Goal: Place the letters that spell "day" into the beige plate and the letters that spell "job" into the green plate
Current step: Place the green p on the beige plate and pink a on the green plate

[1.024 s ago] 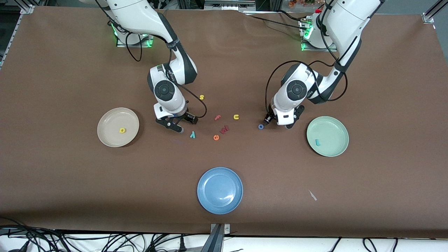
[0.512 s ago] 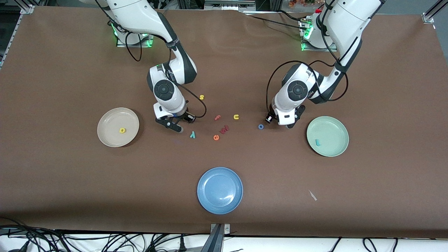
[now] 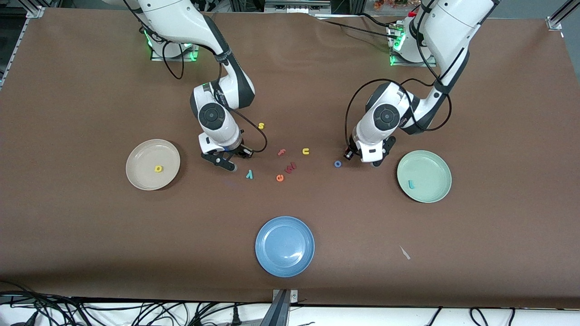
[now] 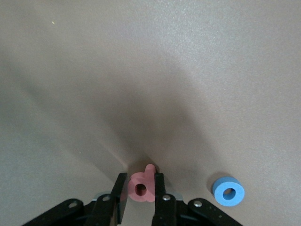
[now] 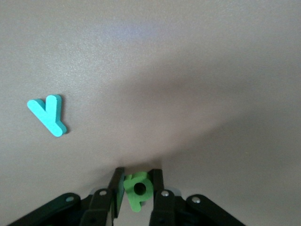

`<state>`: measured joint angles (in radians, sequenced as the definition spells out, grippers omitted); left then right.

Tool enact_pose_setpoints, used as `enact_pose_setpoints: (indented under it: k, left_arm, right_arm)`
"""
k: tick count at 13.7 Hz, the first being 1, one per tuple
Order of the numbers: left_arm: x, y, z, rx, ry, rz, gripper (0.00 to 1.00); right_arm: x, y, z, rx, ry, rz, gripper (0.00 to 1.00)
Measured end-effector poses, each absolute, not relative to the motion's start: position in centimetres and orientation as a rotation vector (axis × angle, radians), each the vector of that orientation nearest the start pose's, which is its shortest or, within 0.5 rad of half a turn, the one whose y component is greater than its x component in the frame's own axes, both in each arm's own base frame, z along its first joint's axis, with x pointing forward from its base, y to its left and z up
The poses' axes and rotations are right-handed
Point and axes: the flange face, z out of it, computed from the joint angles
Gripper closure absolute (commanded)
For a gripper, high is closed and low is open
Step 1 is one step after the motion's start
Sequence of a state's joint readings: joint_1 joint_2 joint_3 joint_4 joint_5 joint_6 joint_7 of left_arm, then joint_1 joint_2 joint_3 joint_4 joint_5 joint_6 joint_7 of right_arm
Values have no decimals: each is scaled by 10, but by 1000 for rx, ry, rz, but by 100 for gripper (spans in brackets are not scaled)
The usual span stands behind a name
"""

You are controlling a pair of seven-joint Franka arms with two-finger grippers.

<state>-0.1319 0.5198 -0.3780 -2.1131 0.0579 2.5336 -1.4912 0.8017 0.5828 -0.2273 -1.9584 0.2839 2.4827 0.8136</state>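
Both grippers pinching letters at table level, mid-table.

We see the left gripper [image 4: 140, 200] clamped on the pinkish-red b [image 4: 142, 184], just beside the blue o [image 3: 337, 164]; the right gripper [image 5: 137, 197] is clamped on the green d [image 5: 137, 189], near the teal y [image 3: 249, 174]. We judge a straight lift best before carrying each letter, b to the green plate [image 3: 442, 170], d to the beige plate [image 3: 138, 156]. The orange e [image 3: 279, 178] lies mid-table, clear of both paths.

A brown-covered table [image 3: 90, 253] fills the room (cables [image 3: 90, 314] tangle along its near edge).
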Motion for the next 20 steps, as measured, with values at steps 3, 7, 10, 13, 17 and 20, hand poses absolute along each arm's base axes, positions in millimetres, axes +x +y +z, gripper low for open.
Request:
enact_pose_setpoints:
  k: [3, 7, 10, 13, 17, 20]
  left_arm:
    - [497, -283, 177, -2807, -1482, 248, 99]
    - [502, -283, 192, -2812, -1467, 231, 98]
    - [508, -274, 228, -2782, -1325, 268, 98]
    - [525, -236, 256, -2805, -1137, 322, 98]
    - [550, -158, 263, -2906, -917, 373, 97]
    - [560, -106, 260, -2995, -715, 406, 97]
  right_arm:
    - [518, 332, 182, -3057, 680, 92, 92]
    - [550, 303, 212, -3122, 530, 149, 97]
    - [571, 252, 233, -3169, 327, 174, 97]
    - [578, 196, 244, -3191, 142, 189, 97]
    - [580, 123, 245, -3212, -62, 222, 87]
    - [586, 76, 252, -3219, -158, 217, 0]
